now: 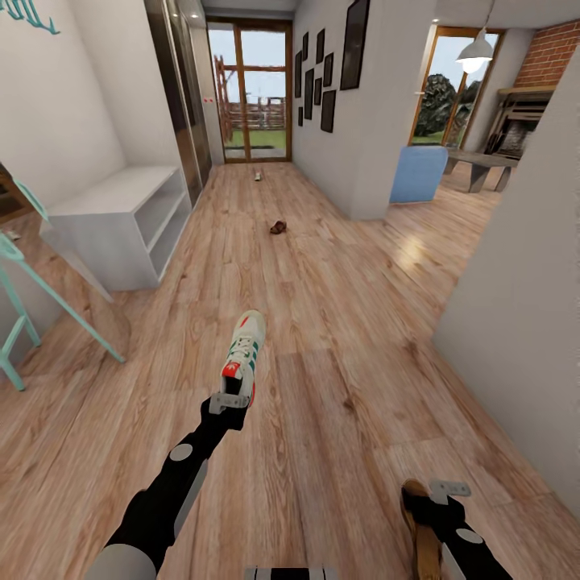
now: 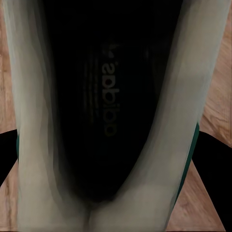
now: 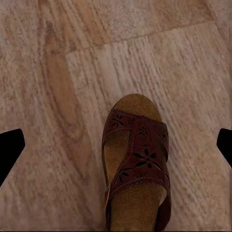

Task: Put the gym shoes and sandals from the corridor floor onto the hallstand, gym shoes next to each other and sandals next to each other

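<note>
While gripped at the heel, points its toe straight up the corridor: one gym shoe [image 1: 244, 346], long axis running away from the robot, in line with the left gripper [image 1: 231, 403] just behind it. Seen down the left wrist camera as a dark insole between pale walls, with a black finger [image 2: 6, 154] pressed against each flank, so judged closed on the shoe and carrying it. Needs to travel forward and to the left from here, since the hallstand [image 1: 113, 193] stands that way against the wall, well apart from the shoe, with its flat top and both open shelves bare. Nearer to that rack by the left arm than the right. Lower right in the head view, a brown sandal [image 1: 420, 532] tucked lengthwise against the right gripper [image 1: 435, 498], toe leading. From the right wrist camera, fingers [image 3: 9, 150] spread wide and clear of the sandal's sides, heel end toward the palm; cannot tell whether actually held or merely lying on the corridor floor [image 1: 338, 338] beneath. Farther up the planks, a second sandal [image 1: 278, 227] alone mid-corridor, and beyond it, near the glass door, a small pale thing [image 1: 257, 175] too small to name. Beside the rack, nearer the robot, a mint-framed mirror [image 1: 48, 282] leaning over the floor.
</note>
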`<state>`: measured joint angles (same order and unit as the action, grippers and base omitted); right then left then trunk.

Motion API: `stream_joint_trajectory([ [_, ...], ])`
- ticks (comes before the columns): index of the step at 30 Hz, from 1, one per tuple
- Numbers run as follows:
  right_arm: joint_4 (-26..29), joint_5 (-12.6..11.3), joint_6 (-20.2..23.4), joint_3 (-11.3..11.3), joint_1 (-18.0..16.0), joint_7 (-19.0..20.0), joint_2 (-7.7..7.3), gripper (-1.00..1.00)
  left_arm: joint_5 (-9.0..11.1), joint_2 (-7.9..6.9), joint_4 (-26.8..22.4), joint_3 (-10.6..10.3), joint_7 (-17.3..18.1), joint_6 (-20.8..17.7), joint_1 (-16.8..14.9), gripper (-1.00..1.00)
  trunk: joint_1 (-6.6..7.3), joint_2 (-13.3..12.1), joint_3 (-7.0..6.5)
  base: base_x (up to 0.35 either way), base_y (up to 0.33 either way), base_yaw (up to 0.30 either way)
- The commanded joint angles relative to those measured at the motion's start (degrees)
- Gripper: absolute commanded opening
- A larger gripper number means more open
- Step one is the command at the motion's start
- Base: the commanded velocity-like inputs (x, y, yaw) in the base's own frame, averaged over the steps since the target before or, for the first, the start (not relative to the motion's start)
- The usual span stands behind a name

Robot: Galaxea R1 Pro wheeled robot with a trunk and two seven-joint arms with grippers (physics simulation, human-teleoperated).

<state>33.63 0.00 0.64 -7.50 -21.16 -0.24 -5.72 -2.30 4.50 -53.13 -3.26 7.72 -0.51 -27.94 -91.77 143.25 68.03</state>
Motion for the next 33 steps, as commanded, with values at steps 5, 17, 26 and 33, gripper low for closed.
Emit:
stream_joint_trajectory([
  [5,0.03,0.00,0.07,-0.01,0.00,-0.02,0.01,1.00,-0.25,0.04,-0.05,0.09,0.19,-0.05,-0.02,-1.00,0.04,0.02,0.04,-0.248,0.000,0.000],
  [17,-0.06,-0.02,0.07,0.10,-0.02,-0.03,0.29,1.00,-0.25,0.06,-0.04,0.09,0.19,-0.10,-0.01,-1.00,0.04,0.02,0.04,-0.040,0.000,-0.017],
  [26,-0.05,-0.08,0.07,0.12,-0.01,-0.03,0.45,1.00,-0.25,0.05,-0.17,0.09,0.19,-0.10,-0.01,-1.00,0.04,0.02,0.04,-0.002,0.000,-0.028],
  [33,-0.05,-0.08,0.07,0.12,0.00,-0.02,0.45,1.00,-0.25,0.05,-0.49,0.09,0.19,-0.10,-0.01,-1.00,0.04,0.02,0.04,0.000,0.000,-0.003],
])
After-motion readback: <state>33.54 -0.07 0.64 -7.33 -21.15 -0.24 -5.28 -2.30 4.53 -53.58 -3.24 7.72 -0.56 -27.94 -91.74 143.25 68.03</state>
